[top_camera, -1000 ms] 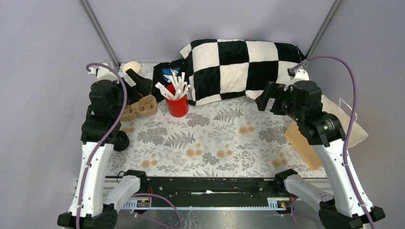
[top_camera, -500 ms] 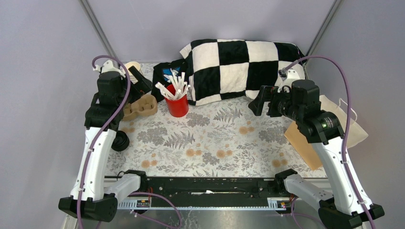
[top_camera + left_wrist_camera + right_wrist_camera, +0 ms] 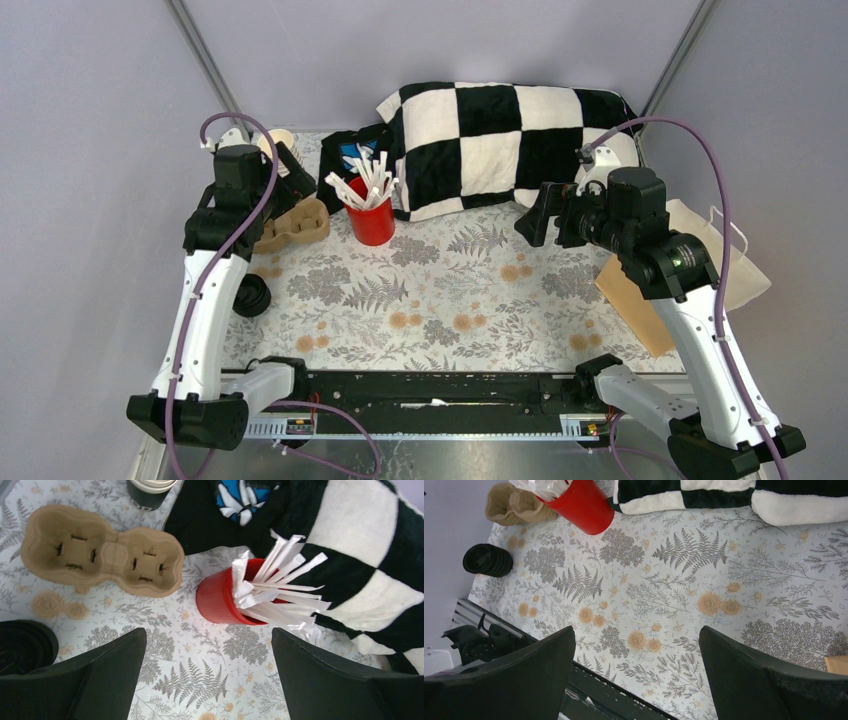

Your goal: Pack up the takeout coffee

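The left pincer [image 3: 207, 640], jaws apart, hovered near the tan moulded-pulp two-cup carrier [image 3: 100, 550] and the dark-walled paper cup [image 3: 145, 497], seemingly lining up a grasp, while the right pincer [image 3: 636, 640] hung aside, jaws likewise apart.

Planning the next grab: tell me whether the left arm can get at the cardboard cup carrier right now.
Probably yes. The left gripper hangs open above the table; the cup carrier lies close ahead with nothing on it, the red cup apart beside it.
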`<act>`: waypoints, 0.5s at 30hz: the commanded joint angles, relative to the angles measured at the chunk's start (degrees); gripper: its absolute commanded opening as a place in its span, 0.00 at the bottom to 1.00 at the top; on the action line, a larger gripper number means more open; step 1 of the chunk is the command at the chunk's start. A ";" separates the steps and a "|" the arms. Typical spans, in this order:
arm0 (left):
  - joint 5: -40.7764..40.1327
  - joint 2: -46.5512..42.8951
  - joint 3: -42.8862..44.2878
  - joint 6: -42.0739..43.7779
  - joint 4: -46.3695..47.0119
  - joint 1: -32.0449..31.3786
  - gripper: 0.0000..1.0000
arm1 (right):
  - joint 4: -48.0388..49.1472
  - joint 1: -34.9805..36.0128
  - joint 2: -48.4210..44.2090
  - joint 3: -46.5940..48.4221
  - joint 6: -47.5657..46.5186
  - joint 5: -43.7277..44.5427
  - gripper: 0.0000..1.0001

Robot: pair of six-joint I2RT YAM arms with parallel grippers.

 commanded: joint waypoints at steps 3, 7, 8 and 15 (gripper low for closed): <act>-2.41 4.34 4.15 -0.84 -1.53 2.83 0.99 | 1.63 3.85 1.44 -0.48 -3.15 0.46 1.00; -2.15 11.89 10.36 -0.24 0.55 9.47 0.99 | 1.91 6.45 1.83 -0.97 -4.34 2.04 1.00; -1.27 14.21 12.26 -0.18 1.96 10.97 0.99 | 1.92 7.21 1.90 -1.28 -4.61 2.60 1.00; -1.71 30.56 24.14 0.50 5.03 14.99 0.77 | 1.41 10.30 2.88 -1.96 -6.78 5.83 1.00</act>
